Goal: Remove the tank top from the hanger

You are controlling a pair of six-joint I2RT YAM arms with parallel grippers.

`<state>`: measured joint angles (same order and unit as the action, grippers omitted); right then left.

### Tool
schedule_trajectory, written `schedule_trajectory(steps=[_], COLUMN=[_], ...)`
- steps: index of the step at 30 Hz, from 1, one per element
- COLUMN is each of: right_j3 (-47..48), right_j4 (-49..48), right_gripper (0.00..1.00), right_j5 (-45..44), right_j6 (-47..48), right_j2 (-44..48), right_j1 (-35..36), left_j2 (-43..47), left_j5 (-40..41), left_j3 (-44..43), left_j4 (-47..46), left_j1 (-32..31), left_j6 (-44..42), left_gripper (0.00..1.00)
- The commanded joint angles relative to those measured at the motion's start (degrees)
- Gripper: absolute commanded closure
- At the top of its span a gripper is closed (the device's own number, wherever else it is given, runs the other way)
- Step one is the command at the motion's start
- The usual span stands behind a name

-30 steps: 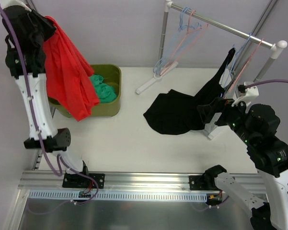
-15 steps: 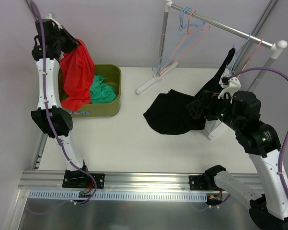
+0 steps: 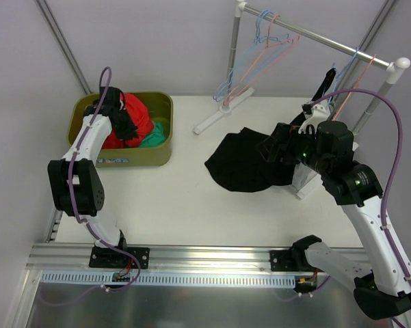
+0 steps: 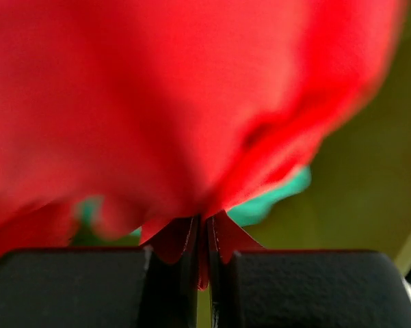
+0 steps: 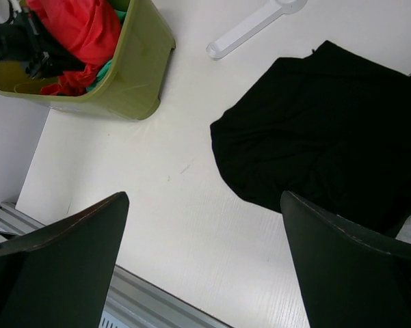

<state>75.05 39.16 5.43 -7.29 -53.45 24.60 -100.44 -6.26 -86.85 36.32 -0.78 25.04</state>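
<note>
From above, the left gripper (image 3: 125, 127) sits inside the green bin (image 3: 161, 156), fingers sunk in the red garment (image 3: 133, 111). The right gripper (image 3: 272, 149) hovers over the black tank top (image 3: 238, 164), which lies spread beneath and ahead of its fingers, one strap rising behind them to the hanger (image 3: 359, 78). At the left wrist, the fingers (image 4: 75, 287) pinch a red fold. At the right wrist, the fingers (image 5: 61, 266) stand wide apart and empty. The right gripper would do best to grip near the strap and slide it off the hanger, not tug the body.
</note>
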Motion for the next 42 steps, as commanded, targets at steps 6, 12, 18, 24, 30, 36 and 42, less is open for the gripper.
schedule_trajectory(steps=[6,12,18,24,30,36,42], right_j3=[0.3,12.2,38.3,46.6,48.7,46.5,45.3], right_j4=[-4.2,0.1,19.4,21.8,20.9,19.8,17.0], right_gripper=[0.01,0.01,0.01,0.21,0.30,0.39,0.39], right_j5=[1.2,-10.8,-23.3,-24.4,-27.1,-27.1,-22.6], right_j6=[0.5,4.7,11.1,10.5,11.8,11.4,10.6], right_j2=[0.7,0.5,-16.6,-26.4,-31.3,-33.1,-30.3], right_j1=[-0.3,-0.8,-8.1,-12.9,-15.3,-16.6,-16.7], left_j2=[9.0,14.0,29.1,34.3,39.6,42.8,41.6], left_j5=[6.3,3.5,1.7,-1.2,-4.4,-6.2,-7.7], left_j3=[0.3,-6.7,-2.8,-2.2,6.5,12.2,12.3], left_j4=[1.9,8.1,7.7,7.7,7.8,8.1,8.2], left_j1=[9.7,9.6,4.5,-3.4,-4.2,-4.2,-4.1], left_j6=[4.2,1.4,0.4,-1.3,-3.0,-3.9,-3.9], left_gripper=[1.00,0.41,0.01,0.01,0.01,0.01,0.01])
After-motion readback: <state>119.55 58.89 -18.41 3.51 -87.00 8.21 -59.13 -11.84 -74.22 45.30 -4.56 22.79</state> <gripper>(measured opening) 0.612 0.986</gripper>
